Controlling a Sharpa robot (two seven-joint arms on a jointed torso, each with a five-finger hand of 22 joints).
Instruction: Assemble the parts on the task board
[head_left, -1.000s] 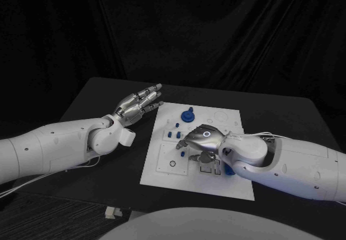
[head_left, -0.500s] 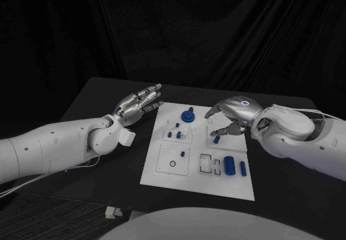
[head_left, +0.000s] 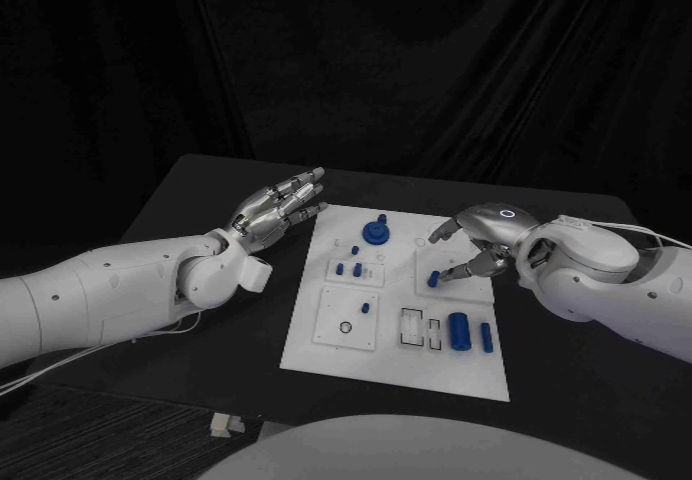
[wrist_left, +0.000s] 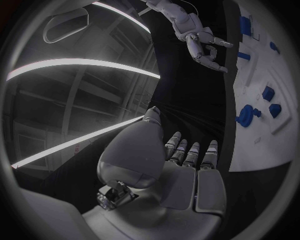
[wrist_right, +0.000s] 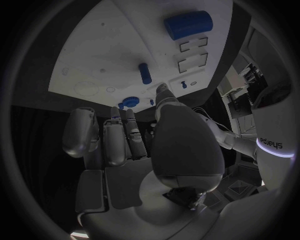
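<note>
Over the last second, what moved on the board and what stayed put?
The right hand moved from the task board's near middle and swung to its far right side, now hovering over a small upright blue peg with nothing in it. That uncovered the large blue cylinder lying near the slots. The left hand stayed open beside the board; the parts did not move.

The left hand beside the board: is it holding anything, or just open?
Open. In the head view the left hand hovers beside the task board, fingers spread with nothing between them; the wrist view shows an empty palm too.
</note>
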